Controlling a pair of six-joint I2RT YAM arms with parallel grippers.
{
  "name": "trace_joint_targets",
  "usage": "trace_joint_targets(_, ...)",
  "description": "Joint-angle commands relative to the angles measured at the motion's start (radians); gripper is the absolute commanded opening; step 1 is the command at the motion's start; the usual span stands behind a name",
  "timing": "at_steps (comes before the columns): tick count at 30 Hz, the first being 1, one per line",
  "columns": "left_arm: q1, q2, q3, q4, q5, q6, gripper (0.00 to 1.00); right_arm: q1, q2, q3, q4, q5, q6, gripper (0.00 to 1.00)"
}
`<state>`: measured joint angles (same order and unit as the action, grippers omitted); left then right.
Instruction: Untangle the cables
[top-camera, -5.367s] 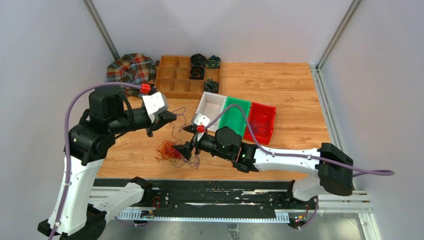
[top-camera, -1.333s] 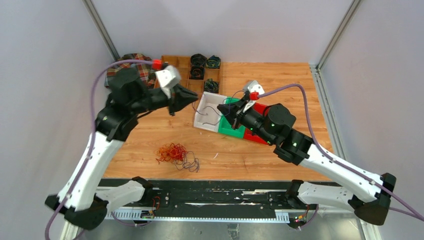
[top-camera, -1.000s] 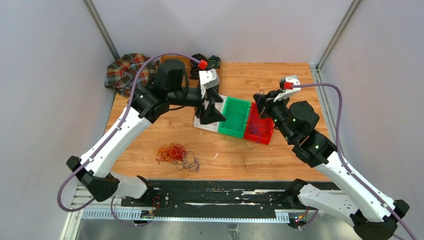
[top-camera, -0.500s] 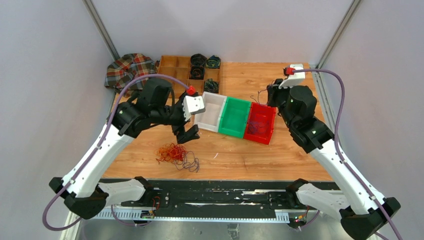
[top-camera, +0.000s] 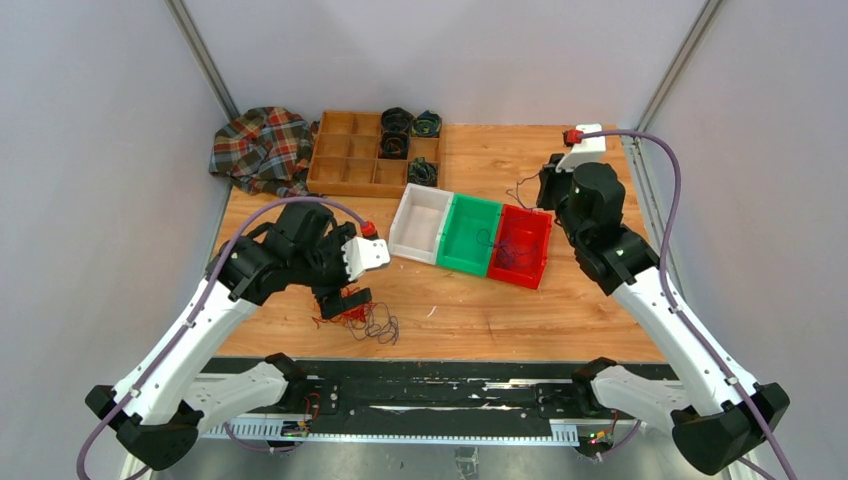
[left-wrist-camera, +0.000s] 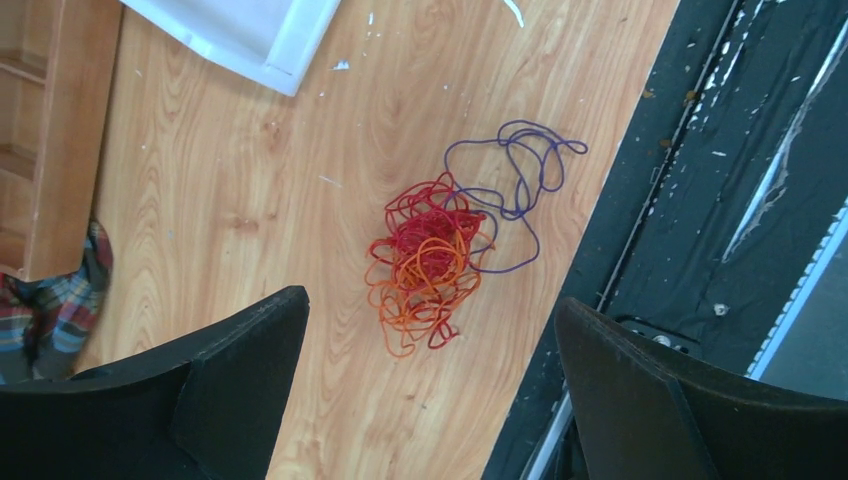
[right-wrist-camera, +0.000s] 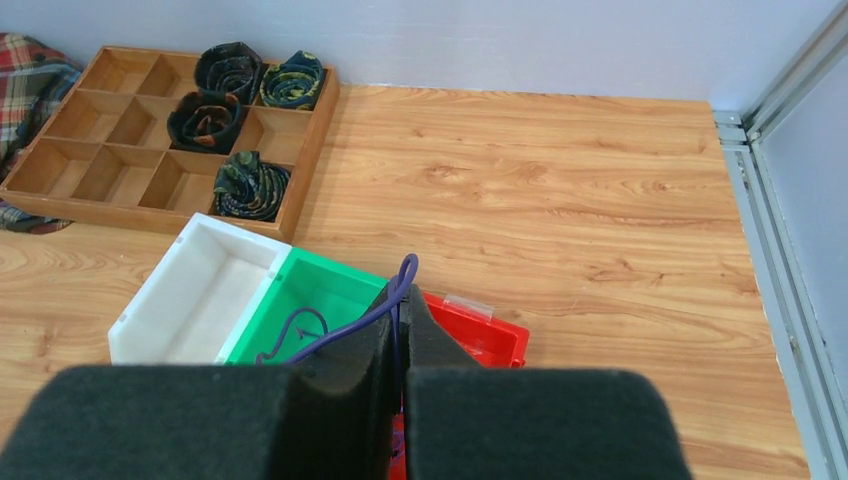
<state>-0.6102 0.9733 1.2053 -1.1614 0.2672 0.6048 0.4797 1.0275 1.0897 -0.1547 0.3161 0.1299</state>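
The cables (left-wrist-camera: 428, 262) lie in a red and orange tangle on the wood near the table's front edge, with a purple strand (left-wrist-camera: 515, 180) looping off its side. My left gripper (left-wrist-camera: 430, 302) hovers over that tangle (top-camera: 338, 312) with its jaws wide open and nothing between them. My right gripper (right-wrist-camera: 402, 300) is raised beyond the bins, shut on a single purple cable (right-wrist-camera: 300, 325) that hangs down across the green bin (right-wrist-camera: 330, 285) and the red bin (top-camera: 524, 240). In the top view the right gripper (top-camera: 541, 190) is behind the red bin.
White (top-camera: 418, 222), green (top-camera: 470, 232) and red bins sit side by side mid-table. A wooden compartment tray (top-camera: 350, 160) with dark coiled rolls and a plaid cloth (top-camera: 262, 148) are at the back left. A black rail (left-wrist-camera: 700, 200) borders the front edge.
My left arm swung from the white bin down and toward the front, over the tangle, jaws opening wide. My right gripper drew back and up behind the red bin, now holding the purple cable.
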Motion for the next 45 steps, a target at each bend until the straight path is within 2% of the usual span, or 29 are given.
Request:
trace_joint_targets(1,0.009,-0.037,-0.011,-0.012,-0.044,0.035,0.98,-0.032,-0.027,0.005,0.027,0.014,-0.015,0.01)
trace_joint_targets(11,0.01,-0.028,-0.035,-0.011,-0.065,0.054,0.98,-0.055,-0.049,0.087,0.01,-0.027,-0.023,0.01)
trace_joint_targets(27,0.011,-0.036,-0.045,-0.016,-0.086,0.081,0.98,-0.087,0.01,-0.071,0.048,-0.036,-0.009,0.01)
trace_joint_targets(37,0.012,-0.035,-0.038,-0.03,-0.087,0.094,0.98,-0.087,0.11,-0.149,0.034,-0.035,0.023,0.01)
trace_joint_targets(45,0.012,-0.026,-0.032,-0.044,-0.103,0.102,0.98,-0.087,0.292,-0.172,-0.064,-0.002,0.08,0.01)
